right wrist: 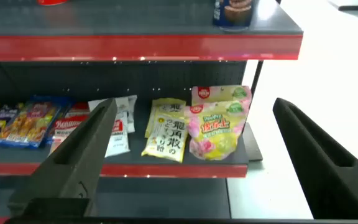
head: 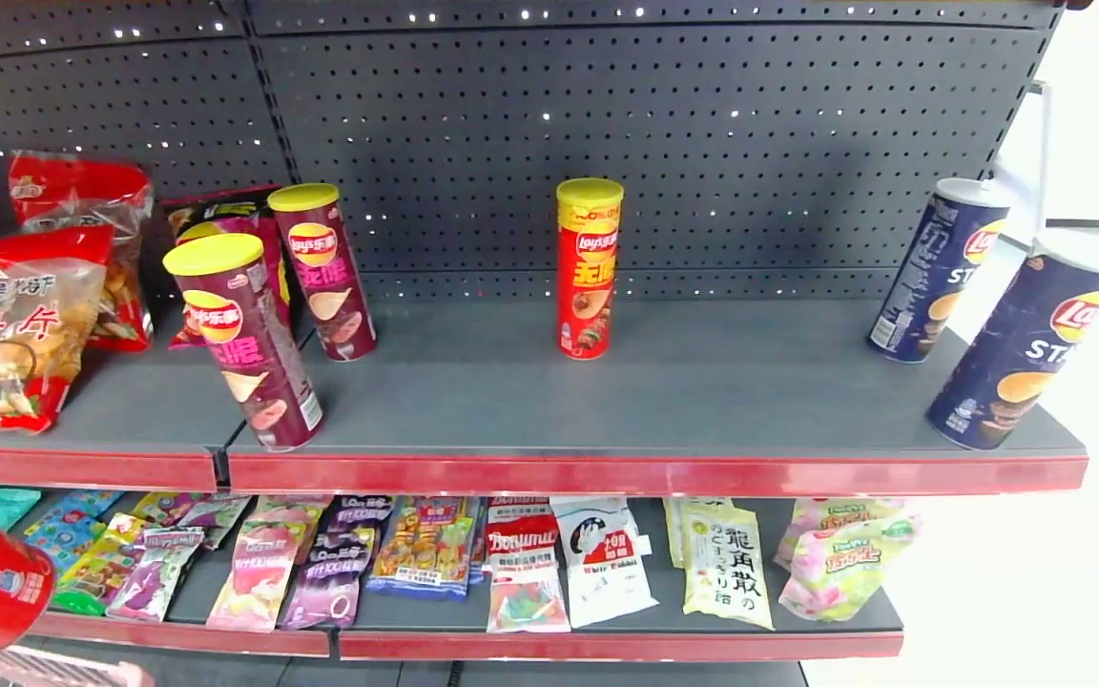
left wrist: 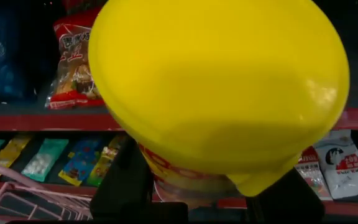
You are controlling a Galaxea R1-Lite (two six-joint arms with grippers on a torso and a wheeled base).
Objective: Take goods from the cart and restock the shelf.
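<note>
Left wrist view: our left gripper (left wrist: pixel 204 190) is pressing its dark fingers (left wrist: pixel 126 186) against both sides of a red can (left wrist: pixel 219 81), whose yellow lid is facing the camera. We are holding it low on the left, just over the pink cart (left wrist: pixel 36 196) and beneath the upper shelf (head: pixel 654 474). Our right gripper (right wrist: pixel 194 112) is hanging spread wide, carrying nothing. Raising the can from here, we are risking clipping the shelf's red lip, or toppling the purple can (head: pixel 244 343) standing near the front edge.
</note>
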